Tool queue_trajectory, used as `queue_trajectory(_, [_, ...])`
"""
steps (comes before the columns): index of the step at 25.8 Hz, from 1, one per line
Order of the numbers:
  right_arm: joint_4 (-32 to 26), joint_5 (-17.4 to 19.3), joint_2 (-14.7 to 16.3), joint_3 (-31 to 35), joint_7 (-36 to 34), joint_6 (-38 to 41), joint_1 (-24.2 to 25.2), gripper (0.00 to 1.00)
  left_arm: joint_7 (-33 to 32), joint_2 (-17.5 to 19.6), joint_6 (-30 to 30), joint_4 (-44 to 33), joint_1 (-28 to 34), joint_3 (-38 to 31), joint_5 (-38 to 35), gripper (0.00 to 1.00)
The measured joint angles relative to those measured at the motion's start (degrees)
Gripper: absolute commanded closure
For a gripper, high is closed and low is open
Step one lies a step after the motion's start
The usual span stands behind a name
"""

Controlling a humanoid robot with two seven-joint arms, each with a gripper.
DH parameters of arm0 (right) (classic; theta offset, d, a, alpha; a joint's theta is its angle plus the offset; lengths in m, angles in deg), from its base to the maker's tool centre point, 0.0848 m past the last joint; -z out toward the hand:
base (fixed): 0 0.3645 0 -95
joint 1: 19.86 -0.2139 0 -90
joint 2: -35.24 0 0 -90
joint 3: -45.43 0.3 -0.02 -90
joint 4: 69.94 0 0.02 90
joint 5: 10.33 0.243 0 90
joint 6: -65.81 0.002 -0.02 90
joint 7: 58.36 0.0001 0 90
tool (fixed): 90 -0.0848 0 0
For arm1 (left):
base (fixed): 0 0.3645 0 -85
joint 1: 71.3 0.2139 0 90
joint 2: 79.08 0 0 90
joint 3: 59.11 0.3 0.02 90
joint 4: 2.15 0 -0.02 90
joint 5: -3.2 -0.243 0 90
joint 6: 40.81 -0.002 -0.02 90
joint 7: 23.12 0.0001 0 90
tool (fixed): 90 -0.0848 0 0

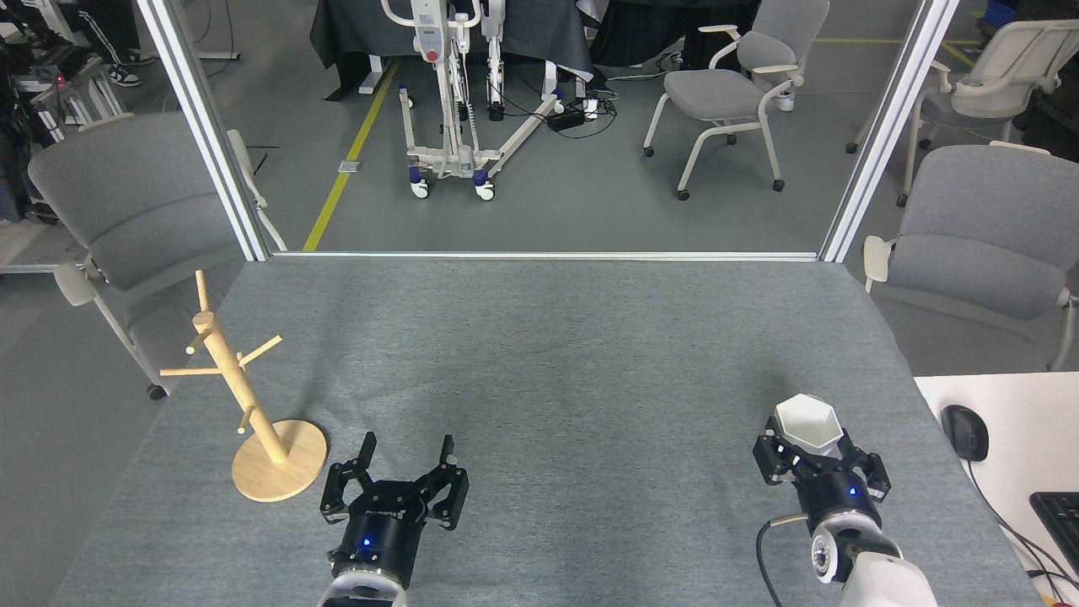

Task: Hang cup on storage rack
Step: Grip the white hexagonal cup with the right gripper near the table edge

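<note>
The white cup [807, 420] with a hexagonal rim stands on the grey table at the front right. My right gripper [809, 443] is open, its fingers reaching along both sides of the cup's lower half; I cannot tell whether they touch it. The wooden storage rack [244, 396] stands at the front left on its round disc base [291, 472], its pegs bare. Just right of that base, my left gripper [406, 448] is held well above the table, open with nothing between its fingers.
The grey felt table [539, 362] ends at a metal frame at the back. A white desk [1003, 438] with a black mouse [966, 432] and a keyboard [1060, 514] adjoins the right side. Grey chairs [126, 202] stand beyond both table sides.
</note>
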Motion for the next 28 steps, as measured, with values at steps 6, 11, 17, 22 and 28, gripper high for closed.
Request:
queue_trajectory(6, [2.75, 0.00, 0.29, -0.08, 0.18, -0.02, -1.77, 0.01, 0.01, 0.01, -0.04, 0.27, 0.00, 0.00, 0.01, 0.00])
queue_trajectory(11, [4.66, 0.00, 0.53, -0.09, 0.05, -0.01, -2.89, 0.01, 0.01, -0.01, -0.06, 0.25, 0.00, -0.02, 0.00, 0.00])
queue_trajectory(17, [7.63, -0.02, 0.64, -0.09, -0.06, -0.09, -5.01, 0.09, 0.01, 0.01, -0.08, 0.24, 0.00, -0.01, -0.02, 0.00])
queue_trajectory(22, [8.17, -0.12, 0.54, -0.13, -0.71, -0.14, -5.36, 0.32, 0.01, 0.02, -0.12, 0.29, 0.00, -0.02, -0.02, 0.00])
queue_trajectory(28, [7.96, -0.22, 0.14, -0.15, -4.20, 0.41, -4.80, 0.78, 0.02, 0.01, -0.12, 0.47, 0.00, -0.02, -0.02, 0.00])
